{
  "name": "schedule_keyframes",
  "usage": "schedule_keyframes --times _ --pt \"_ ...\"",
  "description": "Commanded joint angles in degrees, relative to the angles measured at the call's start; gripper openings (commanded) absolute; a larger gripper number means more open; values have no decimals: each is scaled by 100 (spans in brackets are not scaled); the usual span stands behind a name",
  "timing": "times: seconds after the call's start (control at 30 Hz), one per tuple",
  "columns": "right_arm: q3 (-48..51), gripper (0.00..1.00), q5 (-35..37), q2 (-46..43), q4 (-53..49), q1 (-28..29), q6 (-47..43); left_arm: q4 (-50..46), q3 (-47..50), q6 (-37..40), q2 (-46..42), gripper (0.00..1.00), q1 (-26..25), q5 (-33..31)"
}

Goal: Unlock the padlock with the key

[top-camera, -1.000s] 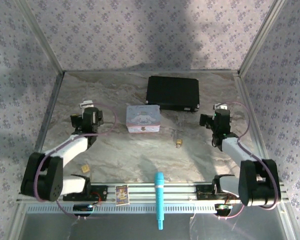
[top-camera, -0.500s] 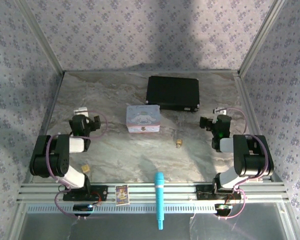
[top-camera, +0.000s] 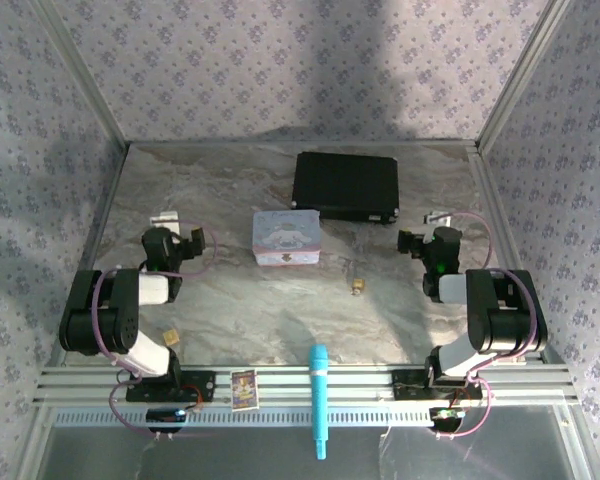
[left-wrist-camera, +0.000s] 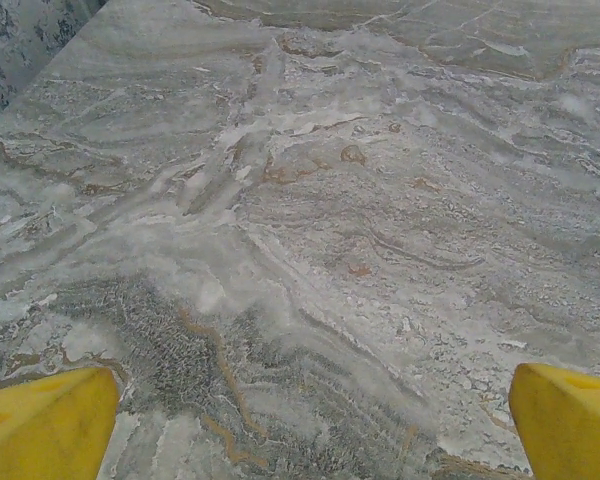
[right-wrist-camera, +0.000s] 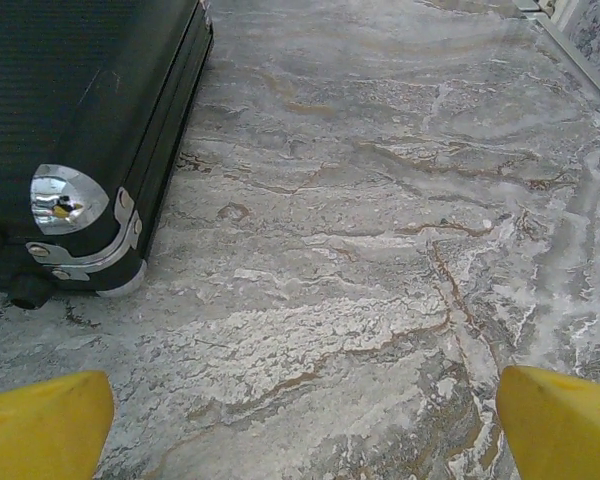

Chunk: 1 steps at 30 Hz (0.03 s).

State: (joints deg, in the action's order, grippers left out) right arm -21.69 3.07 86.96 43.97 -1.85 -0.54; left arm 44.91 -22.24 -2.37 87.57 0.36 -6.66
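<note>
The padlock is a tiny brass block with a thin silvery piece above it. It lies on the marble table right of centre. I cannot make out the key at this size. My left gripper hovers at the left of the table, far from the padlock. In the left wrist view its yellow fingers stand wide apart, so the left gripper is open over bare marble. My right gripper is right of the padlock. The right gripper is also open, with its yellow fingers apart and nothing between them.
A pastel cartoon tin stands left of the padlock. A black case lies behind it, and its corner sits ahead-left of the right gripper. A tan cube, a small card and a blue pen-like stick lie along the near edge.
Both arms have lowered a little over the past second, their elbows swinging forward and slightly inward. The grippers stayed near the same spots and stayed open. The padlock has not moved.
</note>
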Motion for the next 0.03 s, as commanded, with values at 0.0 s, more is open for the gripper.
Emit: schedule_keyframes --times 0.0 --pt "-117 99 -57 18 85 9 -120 194 -131 57 32 100 -25 81"
